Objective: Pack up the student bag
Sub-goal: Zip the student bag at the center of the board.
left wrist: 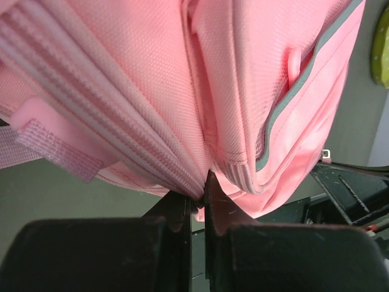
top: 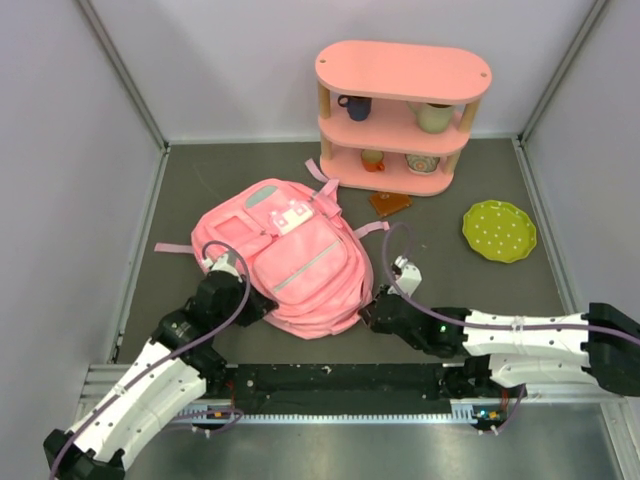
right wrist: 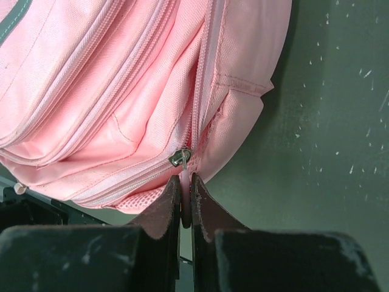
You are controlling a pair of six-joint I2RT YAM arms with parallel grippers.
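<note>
The pink student bag [top: 290, 255] lies flat on the dark table, front up, with a grey-green patch and a white-pink emblem. My left gripper [top: 262, 303] is at its near left edge, shut on a pinch of the bag's fabric [left wrist: 203, 182] beside the zipper seam. My right gripper [top: 368, 312] is at the bag's near right corner, shut on the pink zipper pull [right wrist: 185, 201] that hangs from the metal slider [right wrist: 180, 157]. The zipper [right wrist: 200, 91] looks open above the slider.
A pink three-tier shelf [top: 400, 115] with cups and bowls stands at the back. A brown flat object [top: 389, 203] lies before it. A green dotted plate [top: 499, 230] sits at the right. Grey walls enclose the table.
</note>
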